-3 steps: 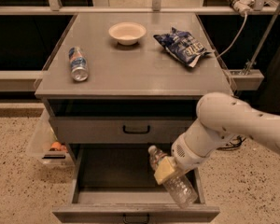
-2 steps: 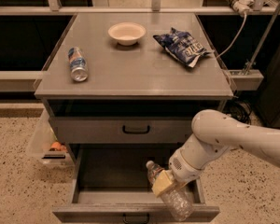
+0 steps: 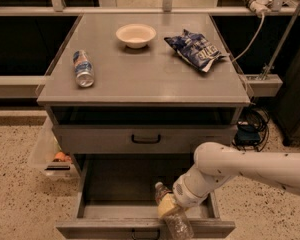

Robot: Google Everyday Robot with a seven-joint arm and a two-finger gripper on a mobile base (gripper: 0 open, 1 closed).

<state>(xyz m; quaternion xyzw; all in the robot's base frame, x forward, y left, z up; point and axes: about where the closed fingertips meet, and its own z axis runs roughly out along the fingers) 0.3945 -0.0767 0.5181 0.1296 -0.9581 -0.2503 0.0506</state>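
My gripper (image 3: 168, 207) is low in the picture, over the front right of the open bottom drawer (image 3: 110, 229). It is shut on a clear plastic water bottle (image 3: 178, 227), which lies tilted with its cap (image 3: 159, 186) pointing back into the drawer and its base past the drawer's front edge. The white arm (image 3: 240, 165) comes in from the right. The yellowish fingers (image 3: 165, 209) wrap the bottle's middle and hide that part.
On the grey cabinet top (image 3: 145, 84) are a can lying on its side (image 3: 83, 69), a white bowl (image 3: 135, 35) and a blue chip bag (image 3: 195, 50). The upper drawer (image 3: 146, 139) is closed. A plastic bin (image 3: 47, 156) stands at the left, cables (image 3: 250, 129) at the right.
The arm has come down and toward the drawer's front, carrying the bottle lower and slightly left. The things on the cabinet top have not moved.
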